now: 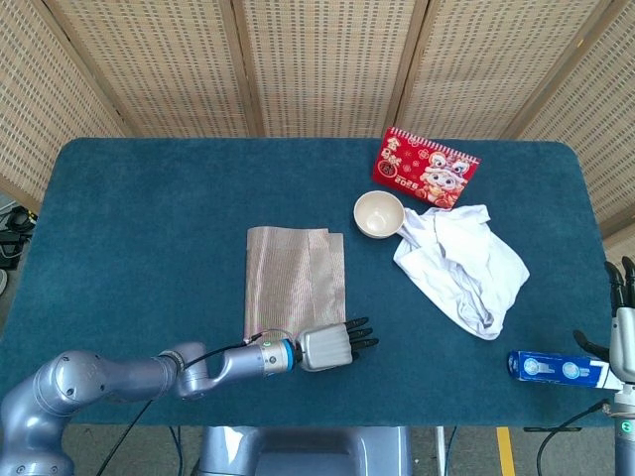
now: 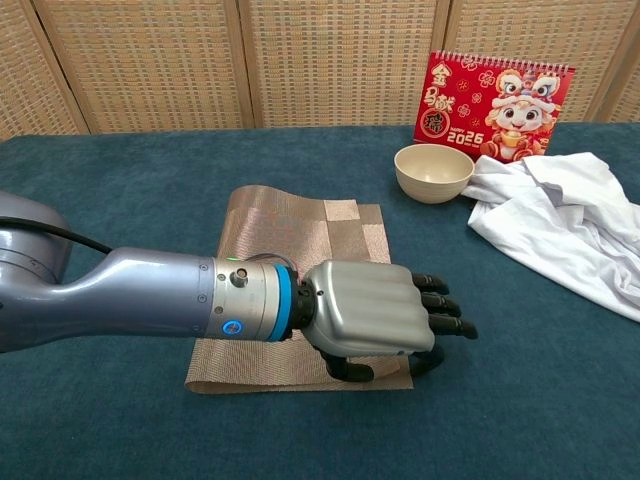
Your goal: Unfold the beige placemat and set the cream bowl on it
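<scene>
The beige placemat (image 1: pixel 296 278) (image 2: pixel 300 235) lies folded on the blue table, left of centre. My left hand (image 1: pixel 327 347) (image 2: pixel 375 322) rests palm down over its near right corner. The fingers reach past the mat's right edge and the thumb is tucked under the palm. The hand hides whether the corner is pinched. The cream bowl (image 1: pixel 378 214) (image 2: pixel 433 172) stands upright and empty to the mat's far right, beside the white cloth. My right hand (image 1: pixel 620 317) is held level at the table's right edge, fingers apart and holding nothing.
A crumpled white cloth (image 1: pixel 461 263) (image 2: pixel 560 225) lies right of the bowl. A red desk calendar (image 1: pixel 425 169) (image 2: pixel 500 100) stands behind it. A blue packet (image 1: pixel 556 369) lies near the right front edge beside my right hand. Woven screens close off the back.
</scene>
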`<action>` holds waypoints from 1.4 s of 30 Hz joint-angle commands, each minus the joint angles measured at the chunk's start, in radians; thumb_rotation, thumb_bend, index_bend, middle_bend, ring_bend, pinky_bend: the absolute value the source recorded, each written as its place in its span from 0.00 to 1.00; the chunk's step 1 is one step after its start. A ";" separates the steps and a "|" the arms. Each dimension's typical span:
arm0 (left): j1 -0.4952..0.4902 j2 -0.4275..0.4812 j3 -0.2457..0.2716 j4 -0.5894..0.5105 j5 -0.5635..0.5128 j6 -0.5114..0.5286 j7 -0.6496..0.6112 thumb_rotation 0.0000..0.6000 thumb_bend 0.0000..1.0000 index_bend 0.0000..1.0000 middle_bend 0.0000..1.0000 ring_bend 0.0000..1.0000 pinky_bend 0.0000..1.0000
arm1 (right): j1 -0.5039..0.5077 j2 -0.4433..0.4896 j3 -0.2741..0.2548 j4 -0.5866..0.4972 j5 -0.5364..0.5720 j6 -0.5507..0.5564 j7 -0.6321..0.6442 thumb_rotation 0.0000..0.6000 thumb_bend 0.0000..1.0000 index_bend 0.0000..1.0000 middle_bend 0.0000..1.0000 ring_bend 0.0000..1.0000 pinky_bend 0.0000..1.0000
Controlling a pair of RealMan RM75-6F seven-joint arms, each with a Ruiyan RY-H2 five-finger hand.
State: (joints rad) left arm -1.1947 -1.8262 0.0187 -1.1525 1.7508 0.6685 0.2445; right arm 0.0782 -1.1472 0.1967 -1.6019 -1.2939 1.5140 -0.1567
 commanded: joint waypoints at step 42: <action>0.039 0.003 0.062 0.025 0.019 0.111 -0.019 1.00 0.41 0.47 0.00 0.00 0.00 | 0.001 0.002 -0.006 -0.005 -0.005 0.000 0.002 1.00 0.00 0.09 0.00 0.00 0.00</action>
State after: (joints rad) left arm -1.1562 -1.8231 0.0800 -1.1274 1.7699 0.7796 0.2249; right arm 0.0794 -1.1457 0.1910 -1.6066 -1.2987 1.5138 -0.1542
